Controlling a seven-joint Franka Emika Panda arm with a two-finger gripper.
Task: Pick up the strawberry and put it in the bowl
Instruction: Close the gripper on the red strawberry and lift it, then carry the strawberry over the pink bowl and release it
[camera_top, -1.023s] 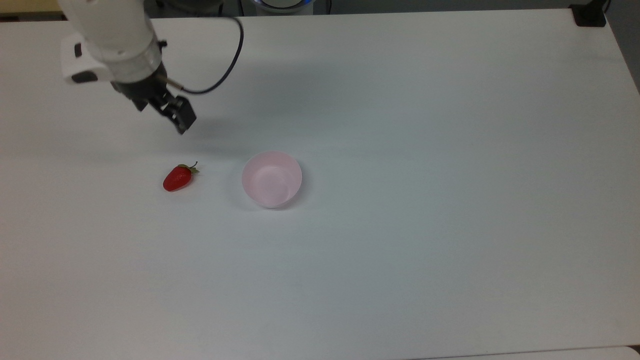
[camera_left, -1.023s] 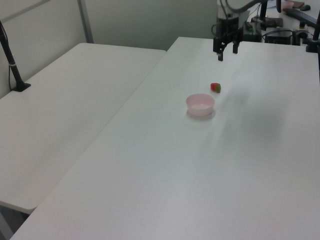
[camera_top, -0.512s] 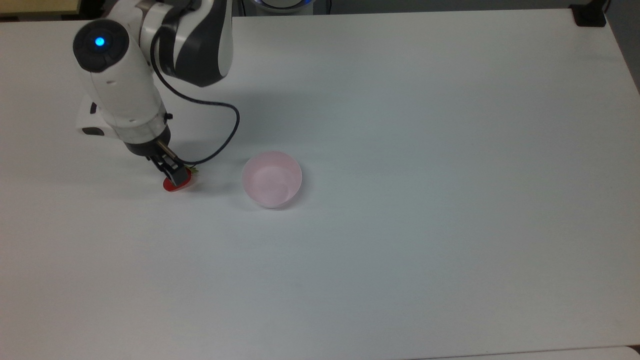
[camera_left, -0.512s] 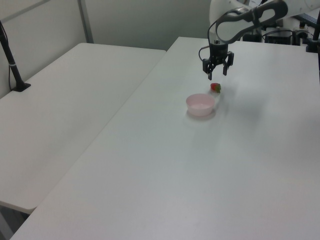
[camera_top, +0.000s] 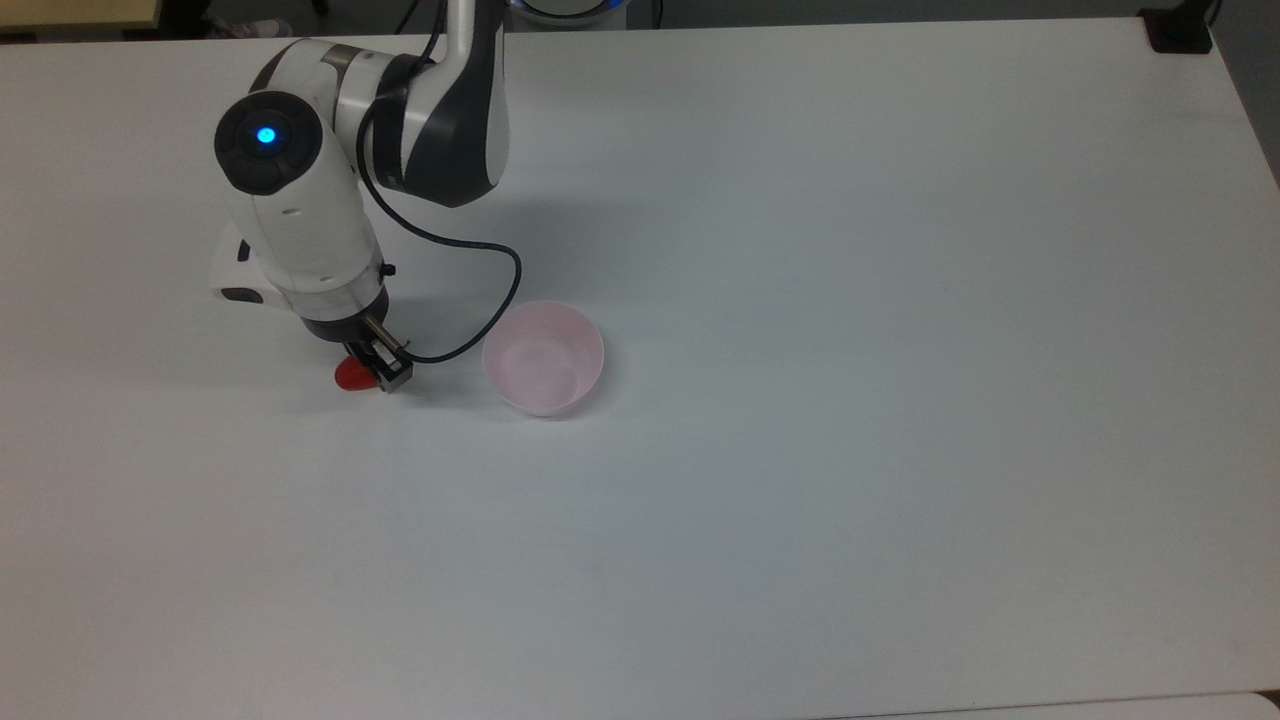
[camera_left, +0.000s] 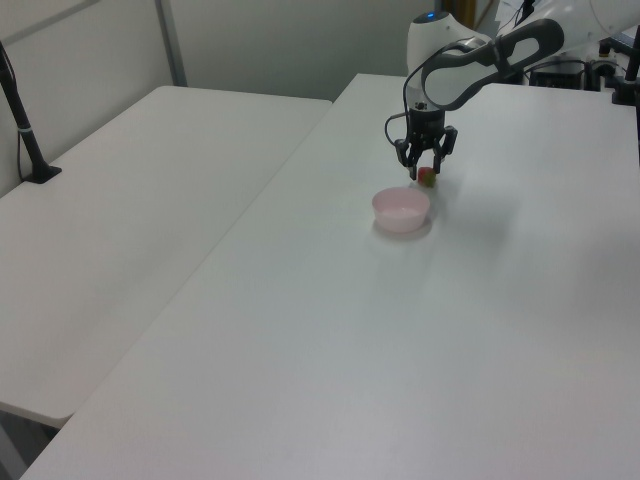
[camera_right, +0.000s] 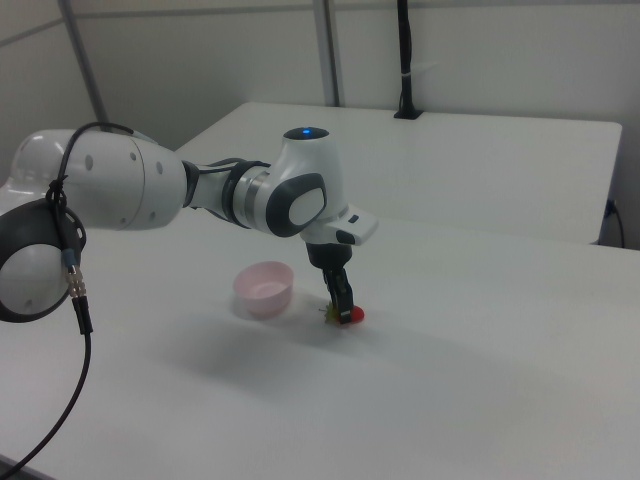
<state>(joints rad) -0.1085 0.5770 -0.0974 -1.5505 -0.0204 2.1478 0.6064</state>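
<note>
My pincer (camera_top: 383, 371) is down at the white table (camera_top: 850, 400), fingers spread and standing to either side of the strawberry (camera_top: 350, 375); in the left view the two dark fingers (camera_left: 405, 158) are plainly apart with the red fruit (camera_left: 426, 177) low between them. Whether the pads already touch it I cannot tell. In the top view my own wrist and hand hide most of the strawberry, leaving a red end poking out on the top view's left of my fingers. In the right view the pincer (camera_right: 343, 300) stands edge-on, so the gap between the fingers is hidden, and the strawberry (camera_right: 349, 316) is a small red patch at the tips, seemingly resting on the table. The bowl (camera_top: 543, 358) sits near the fruit, on the top view's right, apart from it, its pink inside bare.
</note>
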